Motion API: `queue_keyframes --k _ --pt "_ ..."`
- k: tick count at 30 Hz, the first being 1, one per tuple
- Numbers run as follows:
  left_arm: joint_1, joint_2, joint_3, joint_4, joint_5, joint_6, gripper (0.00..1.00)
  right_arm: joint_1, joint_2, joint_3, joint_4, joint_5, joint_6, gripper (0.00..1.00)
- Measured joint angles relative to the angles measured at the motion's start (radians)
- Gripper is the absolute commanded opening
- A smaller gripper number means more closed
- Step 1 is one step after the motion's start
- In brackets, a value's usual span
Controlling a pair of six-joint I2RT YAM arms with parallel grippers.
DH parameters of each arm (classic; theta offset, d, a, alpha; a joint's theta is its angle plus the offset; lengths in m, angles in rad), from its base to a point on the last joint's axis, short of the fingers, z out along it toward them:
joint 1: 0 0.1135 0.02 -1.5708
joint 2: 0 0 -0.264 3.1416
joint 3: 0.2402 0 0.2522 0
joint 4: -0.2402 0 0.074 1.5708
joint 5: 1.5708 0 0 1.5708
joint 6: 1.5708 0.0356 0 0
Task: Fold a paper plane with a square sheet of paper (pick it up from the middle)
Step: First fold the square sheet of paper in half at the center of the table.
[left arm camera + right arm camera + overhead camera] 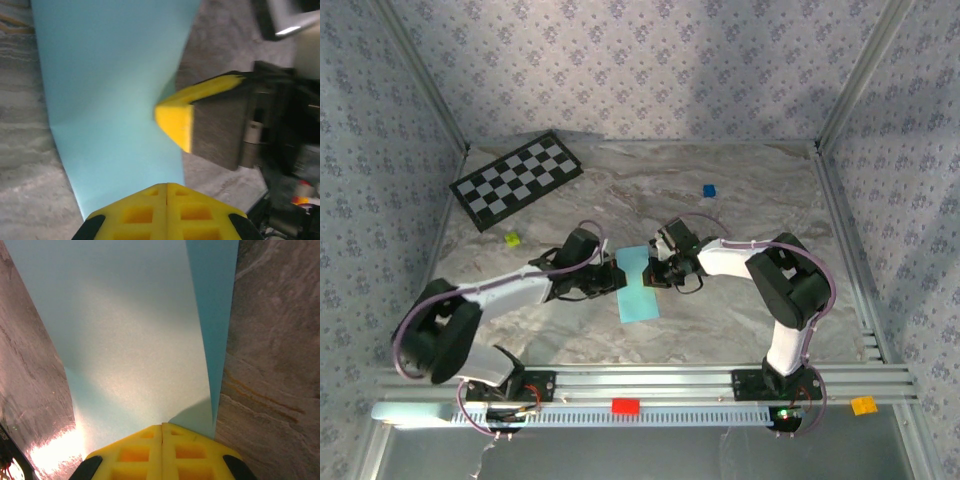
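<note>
The square sheet of paper (638, 288) lies on the marble table as a light sky-blue strip, folded over on itself, with a faint cross crease near its middle. My left gripper (618, 276) comes in from its left edge and is shut, its yellow tips (166, 186) resting over the paper (115, 100). From the right edge my right gripper (656, 270) is shut too, tips (161, 427) on the paper (130, 330). A darker blue layer (216, 315) shows along one edge. Whether either pair of jaws pinches paper I cannot tell. The right gripper's finger (175, 120) touches the sheet's edge in the left wrist view.
A black-and-white checkerboard (515, 180) lies at the back left. A tiny dark-blue cube (709, 190) sits at the back right and a small yellow-green cube (512, 239) left of the arms. Red (625, 406) and orange (863, 405) blocks sit on the front rail.
</note>
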State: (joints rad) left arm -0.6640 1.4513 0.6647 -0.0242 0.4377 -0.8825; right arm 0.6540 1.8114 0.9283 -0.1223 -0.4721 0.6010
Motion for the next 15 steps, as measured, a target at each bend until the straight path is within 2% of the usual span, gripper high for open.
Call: queue_keyframes --k 6,15 --pt "0.001 0.116 0.008 0.01 0.008 0.012 0.03 0.0 -0.004 0.0 -0.009 0.005 0.0 0.0" --pt "0.003 0.119 -0.094 0.148 0.01 0.006 0.04 0.0 -0.005 -0.002 -0.012 0.006 0.0 0.0"
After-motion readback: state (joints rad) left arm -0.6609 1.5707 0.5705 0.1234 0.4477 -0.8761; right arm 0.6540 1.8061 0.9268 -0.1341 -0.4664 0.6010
